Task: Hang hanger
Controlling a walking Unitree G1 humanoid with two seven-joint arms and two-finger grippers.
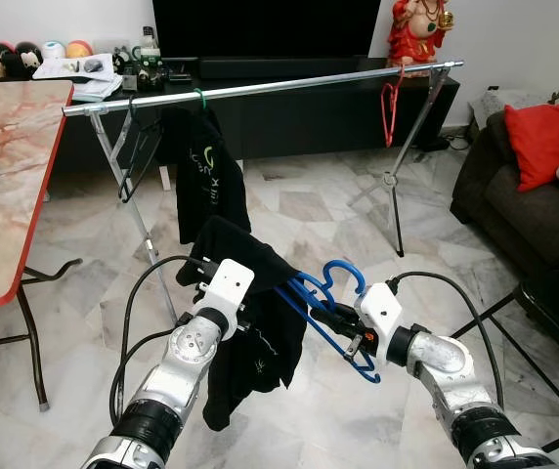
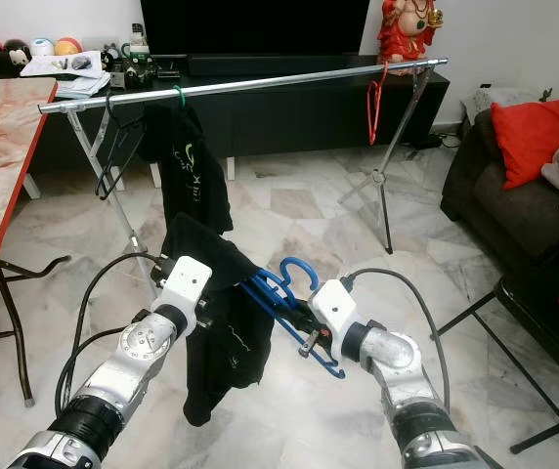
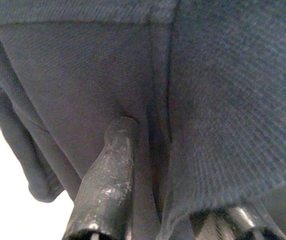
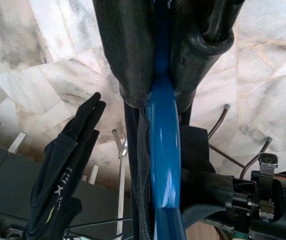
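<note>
A blue hanger (image 1: 309,293) with a black garment (image 1: 260,352) draped over it hangs in front of me at chest height, its hook pointing up. My right gripper (image 1: 334,318) is shut on the hanger's blue bar (image 4: 163,135) just below the hook. My left gripper (image 3: 168,210) is pushed into the black garment, and dark cloth is pinched between its fingers (image 3: 108,185). Ahead, a silver rail (image 1: 289,86) spans a folding rack. It carries a black shirt (image 1: 206,176) on a green hook, a black hanger (image 1: 133,156) at its left end and a red hanger (image 1: 390,107) near its right end.
A red-edged marble-look table (image 1: 6,186) stands on the left. A dark sofa (image 1: 514,205) with a red cushion (image 1: 548,137) is on the right. The rack's crossed legs (image 1: 397,186) stand on the marble floor, with a black TV cabinet (image 1: 299,117) behind.
</note>
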